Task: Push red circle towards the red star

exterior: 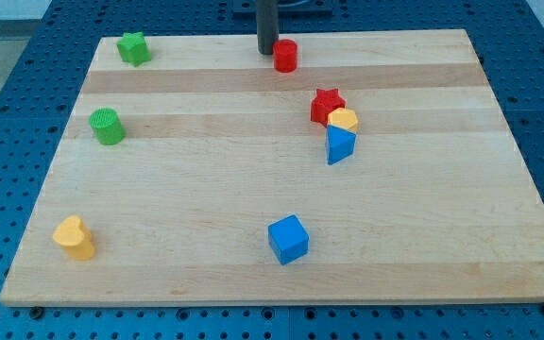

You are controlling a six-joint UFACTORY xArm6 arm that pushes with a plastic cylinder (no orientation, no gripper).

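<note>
In the camera view, the tip [267, 51] of the dark rod stands near the top edge of the wooden board [206, 198], just left of the red circle [285, 56]. The arm carries no pincer, only this rod. The red star [327, 105] lies lower and to the right, touching the yellow hexagon [344, 120], with a blue triangle [340, 145] just below.

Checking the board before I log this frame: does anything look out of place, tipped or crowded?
Nothing is tipped or damaged. The one crowded spot: the red star, a yellow block and a blue block bunch together at the view's right. My tip sits just left of the red circle.
</note>
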